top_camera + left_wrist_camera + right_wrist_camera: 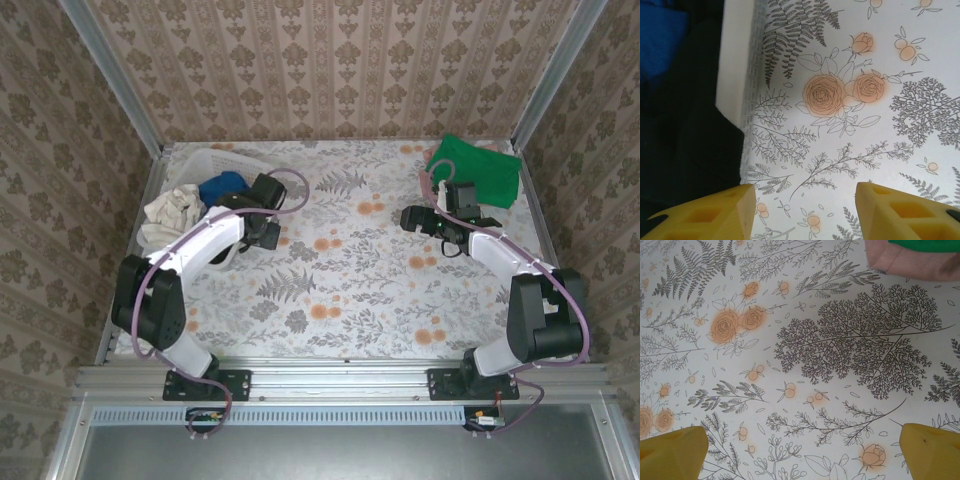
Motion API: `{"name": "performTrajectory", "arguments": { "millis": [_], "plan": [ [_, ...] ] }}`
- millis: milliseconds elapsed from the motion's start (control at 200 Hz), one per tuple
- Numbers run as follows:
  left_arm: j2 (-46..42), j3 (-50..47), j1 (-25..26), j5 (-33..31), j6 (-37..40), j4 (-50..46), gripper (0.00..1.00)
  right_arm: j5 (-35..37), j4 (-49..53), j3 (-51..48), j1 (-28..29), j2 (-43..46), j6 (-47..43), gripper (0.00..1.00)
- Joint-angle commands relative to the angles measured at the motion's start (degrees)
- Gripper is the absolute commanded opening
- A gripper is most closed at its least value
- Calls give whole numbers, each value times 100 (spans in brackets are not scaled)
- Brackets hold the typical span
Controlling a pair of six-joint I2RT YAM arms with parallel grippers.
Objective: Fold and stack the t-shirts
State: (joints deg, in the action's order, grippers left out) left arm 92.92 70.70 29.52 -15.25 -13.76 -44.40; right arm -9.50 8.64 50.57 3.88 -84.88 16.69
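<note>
While left hand (803, 200) gapes, green t-shirt (482, 170) back right

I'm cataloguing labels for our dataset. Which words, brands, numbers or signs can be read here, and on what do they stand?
No text can be read.
The tablecloth and the wallpaper carry only plant patterns.
The green t-shirt, the blue t-shirt and the basket show no print.
</note>
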Motion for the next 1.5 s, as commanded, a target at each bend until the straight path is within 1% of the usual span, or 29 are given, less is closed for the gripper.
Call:
{"name": "performTrajectory", "arguments": {
  "millis": [0, 70, 150, 300, 370, 410, 470, 655, 740, 900, 925, 990, 1095, 1250, 1350, 1395, 1495],
  "plan": [
    [237, 85, -97, -123, -18, 149, 55, -114, 162, 105, -1, -3, 15, 100],
    [350, 111, -133, -124, 38, 189, 53, -105, 164, 77, -1, 19, 10, 100],
    [458, 180, -182, -116, 41, 163, 49, -96, 173, 67, -1, 31, 10, 100],
    [335, 302, -121, -172, -52, -73, 48, -153, 169, 77, 7, 31, 18, 100],
    [150, 407, 17, -337, -146, -315, 49, -145, 179, 81, 4, 31, 15, 100],
    [15, 406, 98, -535, -194, -409, 49, -140, 175, 85, -1, 19, 12, 100],
    [-173, 325, 101, -676, -277, -497, 50, -152, 166, 78, 6, 16, 9, 100],
    [-488, -110, -74, -613, -444, -464, 49, -218, 129, 100, 6, -87, 34, 100],
    [-527, -303, -173, -450, -478, -417, 48, -228, 146, 113, 6, -114, 32, 100],
    [-604, -817, -311, -109, -520, -135, 42, -226, 154, 119, 5, -128, 30, 100],
    [-601, -876, -490, -87, -510, -114, 41, -228, 154, 119, -1, -132, 36, 100],
    [-603, -1003, -593, -141, -533, -100, 41, -238, 176, 128, 3, -128, 32, 100],
    [-637, -1068, -766, -48, -503, 10, 41, -242, 172, 120, 3, -125, 36, 100],
    [-789, -800, -660, 56, -474, -238, 41, -237, 151, 127, 2, -160, 32, 100],
    [-1028, -610, -513, -175, -479, -545, 45, -270, 165, 184, 8, -237, 41, 100],
    [-1141, -586, -538, -304, -465, -653, 48, -304, 152, 216, 8, -271, 58, 100],
    [-1356, -660, -702, -643, -478, -863, 49, -389, 151, 276, 8, -348, 61, 100]
  ]
}}
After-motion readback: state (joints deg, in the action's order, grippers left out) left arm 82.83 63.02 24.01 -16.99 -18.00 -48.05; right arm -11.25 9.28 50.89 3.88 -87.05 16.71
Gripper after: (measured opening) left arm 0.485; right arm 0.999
